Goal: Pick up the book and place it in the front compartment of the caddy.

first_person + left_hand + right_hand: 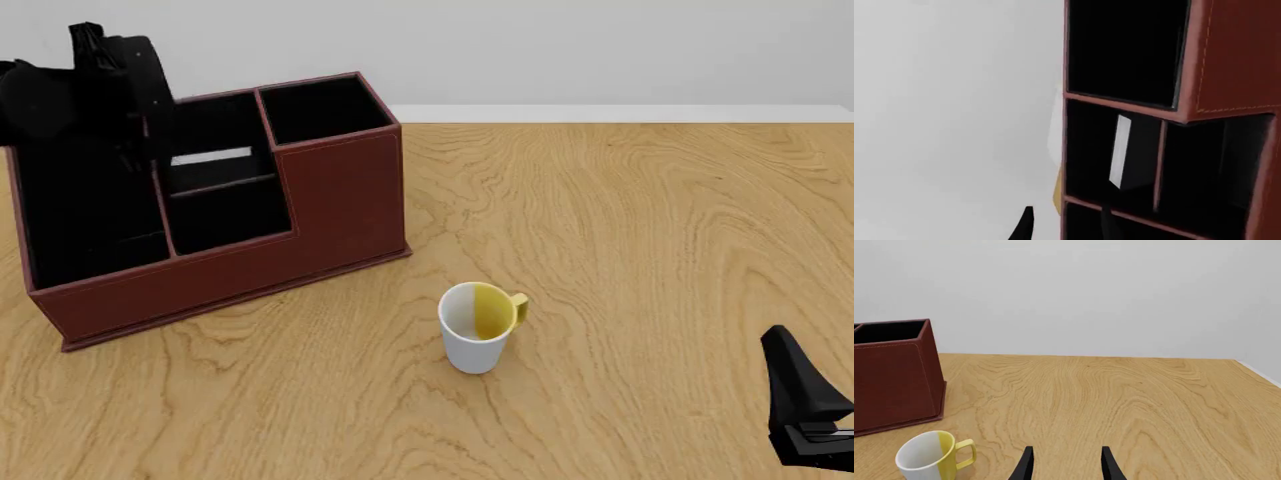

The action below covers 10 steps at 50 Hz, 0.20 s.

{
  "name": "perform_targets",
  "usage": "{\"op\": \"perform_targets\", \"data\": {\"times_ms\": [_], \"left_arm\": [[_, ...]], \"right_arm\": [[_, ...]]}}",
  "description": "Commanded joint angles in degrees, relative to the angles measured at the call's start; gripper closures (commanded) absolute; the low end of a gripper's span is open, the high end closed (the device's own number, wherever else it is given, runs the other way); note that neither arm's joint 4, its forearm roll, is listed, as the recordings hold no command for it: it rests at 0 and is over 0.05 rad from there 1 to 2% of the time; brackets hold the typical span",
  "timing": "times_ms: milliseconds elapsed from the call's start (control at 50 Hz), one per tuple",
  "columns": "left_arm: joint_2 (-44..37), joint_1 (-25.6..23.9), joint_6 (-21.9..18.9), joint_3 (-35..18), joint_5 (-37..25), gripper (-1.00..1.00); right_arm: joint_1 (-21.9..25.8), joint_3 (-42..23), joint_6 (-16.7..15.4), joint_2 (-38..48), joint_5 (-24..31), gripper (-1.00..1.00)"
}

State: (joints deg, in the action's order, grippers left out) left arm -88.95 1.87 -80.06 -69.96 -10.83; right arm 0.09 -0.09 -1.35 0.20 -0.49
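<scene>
The reddish-brown caddy stands at the table's far left. The book stands upright in it, white page edges up, in the middle section's cell farther from the front camera, behind the cross divider. The nearer middle cell holds nothing. In the left wrist view the book shows inside its cell of the caddy. My left gripper is open and empty above the caddy, clear of the book. My left arm hangs over the caddy's far left. My right gripper is open and empty near the table's front right.
A white mug with a yellow inside and handle stands in front of the caddy's right end, and also shows in the right wrist view. My right arm sits low at the front right corner. The wall runs along the table's far edge.
</scene>
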Motion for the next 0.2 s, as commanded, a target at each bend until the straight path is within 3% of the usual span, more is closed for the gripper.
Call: {"op": "perform_targets", "data": {"times_ms": [20, 40, 80, 200], "left_arm": [[14.2, -7.4, 2.0, 8.5, -3.4, -1.0], [18.4, -10.3, 1.9, 11.8, -5.0, -1.0], [21.8, -12.4, 4.1, 12.5, -7.1, -1.0], [34.7, -17.1, 1.7, 21.1, -10.5, -1.0]], "right_arm": [[0.0, 0.0, 0.0, 0.0, 0.0, -1.0], [0.0, 0.0, 0.0, 0.0, 0.0, -1.0], [0.0, 0.0, 0.0, 0.0, 0.0, -1.0], [0.0, 0.0, 0.0, 0.0, 0.0, -1.0]]}}
